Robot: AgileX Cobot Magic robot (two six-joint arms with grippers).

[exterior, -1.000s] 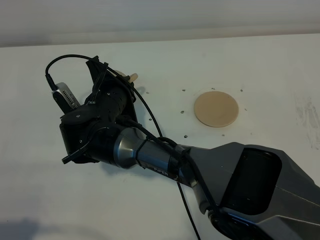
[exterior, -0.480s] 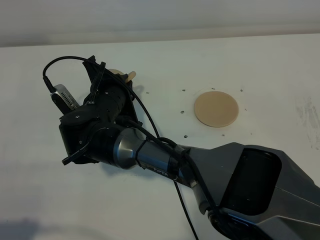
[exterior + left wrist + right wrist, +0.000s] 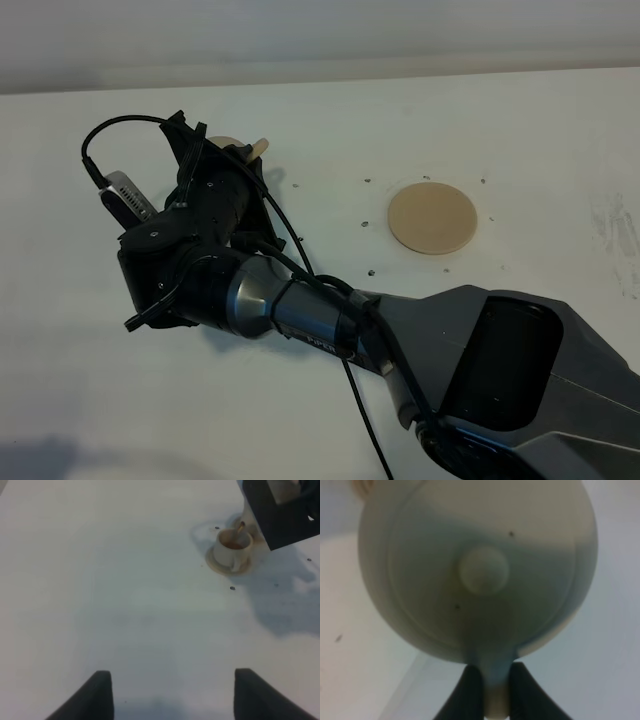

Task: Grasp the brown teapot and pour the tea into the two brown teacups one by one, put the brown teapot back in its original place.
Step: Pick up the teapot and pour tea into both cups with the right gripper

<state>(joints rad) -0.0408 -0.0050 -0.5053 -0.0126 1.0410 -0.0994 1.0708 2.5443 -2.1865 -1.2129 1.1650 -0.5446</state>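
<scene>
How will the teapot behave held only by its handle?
The teapot looks like rigid, smooth clay: probably stiff, breakable if dropped. The right hand pinches only the thin handle, so the round body may swing or slip. Nothing visible holds the lid, so tilting might shift it.

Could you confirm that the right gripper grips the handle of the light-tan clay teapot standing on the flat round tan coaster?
Not quite: the light-tan clay teapot is off the flat round tan coaster, which the exterior high view shows bare; the right gripper holds it well to the left.
</scene>
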